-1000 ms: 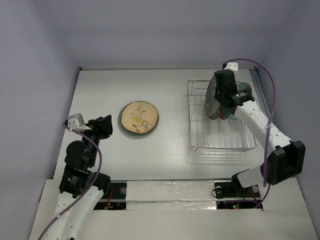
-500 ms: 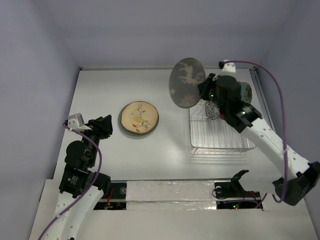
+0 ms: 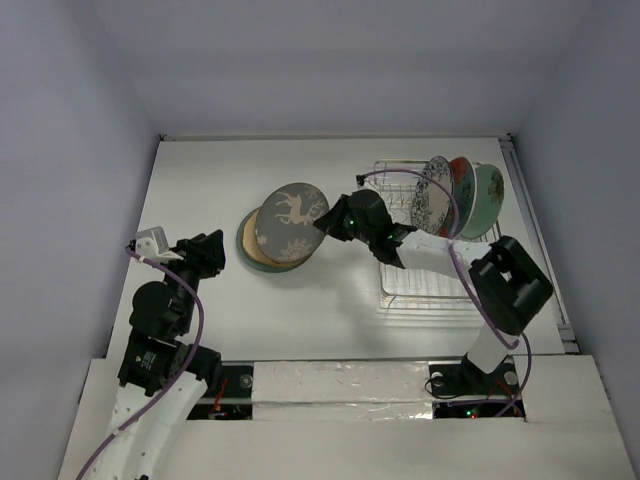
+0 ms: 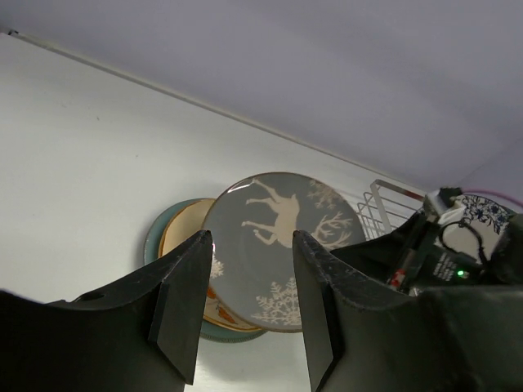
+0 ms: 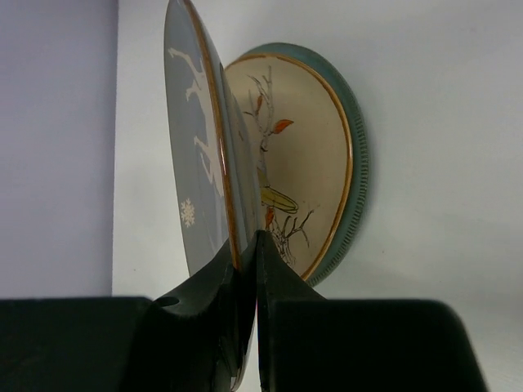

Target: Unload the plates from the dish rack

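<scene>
My right gripper [image 3: 330, 222] is shut on the rim of the dark plate with white deer [image 3: 291, 219], which hangs tilted just over the cream floral plate [image 3: 249, 250] lying flat on the table. In the right wrist view the fingers [image 5: 278, 282] pinch the deer plate [image 5: 196, 163] edge-on, with the cream plate [image 5: 306, 163] close behind it. The wire dish rack [image 3: 440, 275] holds three upright plates at its far end: blue-white floral [image 3: 436, 196], red [image 3: 460, 182], mint green [image 3: 488, 198]. My left gripper [image 3: 212, 254] stands open and empty left of the stack, facing the deer plate [image 4: 282, 237].
White table [image 3: 220, 170] enclosed by pale walls at the back and both sides. The right arm stretches from the rack's front across to the plates. A metal strip [image 3: 340, 380] runs along the table's near edge by the arm bases.
The right arm lifted the deer plate out of the rack and carried it left, lowering it over the cream plate. The left arm has not moved.
</scene>
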`<action>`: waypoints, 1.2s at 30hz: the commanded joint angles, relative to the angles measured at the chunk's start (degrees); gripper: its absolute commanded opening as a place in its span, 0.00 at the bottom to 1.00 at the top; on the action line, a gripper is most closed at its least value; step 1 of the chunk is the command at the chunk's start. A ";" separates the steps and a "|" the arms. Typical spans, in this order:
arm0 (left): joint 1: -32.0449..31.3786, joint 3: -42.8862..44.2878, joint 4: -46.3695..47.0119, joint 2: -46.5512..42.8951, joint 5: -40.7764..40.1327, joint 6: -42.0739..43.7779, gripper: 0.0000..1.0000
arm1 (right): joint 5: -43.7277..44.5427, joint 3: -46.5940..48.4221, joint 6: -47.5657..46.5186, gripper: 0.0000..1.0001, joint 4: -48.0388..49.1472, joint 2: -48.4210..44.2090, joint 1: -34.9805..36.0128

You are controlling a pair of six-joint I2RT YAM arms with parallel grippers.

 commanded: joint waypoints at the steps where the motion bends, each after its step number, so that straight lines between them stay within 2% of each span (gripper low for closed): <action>1: 0.35 -0.23 2.70 -0.17 0.19 0.11 0.41 | -1.55 1.26 10.12 0.00 21.08 0.07 0.67; 12: 0.35 -0.23 2.70 -0.61 0.19 0.02 0.41 | -5.24 0.55 16.98 0.00 28.03 10.18 2.43; 18: 0.35 -0.23 2.70 -0.88 0.19 0.02 0.41 | -4.72 0.64 17.25 0.02 26.02 12.12 3.66; 21: 0.35 -0.32 2.70 -1.05 0.19 0.02 0.41 | -4.28 0.55 16.20 0.17 24.00 12.04 3.66; 22: 0.35 -0.23 2.70 -0.97 0.19 0.02 0.41 | -4.10 0.55 15.84 0.28 23.12 11.77 3.66; 24: 0.35 -0.32 2.69 -1.14 0.19 0.10 0.41 | -4.10 0.81 14.53 0.39 19.45 11.16 4.18; 25: 0.35 -0.23 2.70 -1.23 0.19 0.02 0.41 | -4.10 1.16 12.61 0.50 17.68 10.98 4.19; 27: 0.35 -0.23 2.78 -1.23 0.19 0.11 0.41 | -2.45 2.57 10.31 0.60 11.90 10.54 4.19; 28: 0.35 -0.23 2.78 -1.32 0.19 0.02 0.41 | -2.34 3.09 8.13 0.68 10.21 10.37 4.19; 31: 0.35 -0.23 2.70 -1.40 0.19 0.02 0.41 | 0.72 4.67 3.91 0.80 3.44 9.58 4.19; 36: 0.35 -0.23 2.78 -1.58 0.19 0.02 0.41 | 3.80 10.03 -3.48 0.87 -10.25 9.92 4.19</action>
